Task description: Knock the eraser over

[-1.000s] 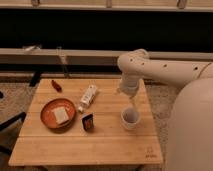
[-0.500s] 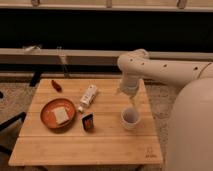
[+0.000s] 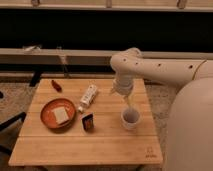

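The eraser (image 3: 88, 122) is a small dark block with a reddish-orange edge. It stands upright near the middle of the wooden table (image 3: 105, 145), just right of the orange plate. My gripper (image 3: 128, 103) hangs from the white arm over the table's right half, directly above the white cup (image 3: 130, 118). It is well to the right of the eraser and apart from it.
An orange plate (image 3: 47, 116) holds a pale square slab (image 3: 61, 115) at the left. A white tube-like bottle (image 3: 88, 97) lies behind the eraser. A small red object (image 3: 56, 85) lies at the back left. My white base fills the right edge.
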Action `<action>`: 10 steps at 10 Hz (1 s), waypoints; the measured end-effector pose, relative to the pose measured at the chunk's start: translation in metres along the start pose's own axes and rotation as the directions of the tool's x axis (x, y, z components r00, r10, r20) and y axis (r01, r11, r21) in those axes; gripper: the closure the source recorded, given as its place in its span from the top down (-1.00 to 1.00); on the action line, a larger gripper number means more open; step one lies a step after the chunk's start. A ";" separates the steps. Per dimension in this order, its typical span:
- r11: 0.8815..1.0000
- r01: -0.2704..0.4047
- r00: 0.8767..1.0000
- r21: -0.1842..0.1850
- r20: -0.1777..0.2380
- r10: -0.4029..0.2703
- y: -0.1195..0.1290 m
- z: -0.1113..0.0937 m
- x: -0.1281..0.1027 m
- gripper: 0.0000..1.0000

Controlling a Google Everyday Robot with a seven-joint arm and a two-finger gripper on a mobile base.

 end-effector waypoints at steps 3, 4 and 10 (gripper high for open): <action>0.996 0.083 0.997 0.014 -0.008 -0.083 -0.027 -0.006 -0.028 0.60; 0.995 0.103 0.995 0.020 -0.007 -0.103 -0.037 -0.005 -0.037 0.60; 0.983 0.176 0.984 0.056 0.025 -0.178 -0.077 0.017 -0.074 0.60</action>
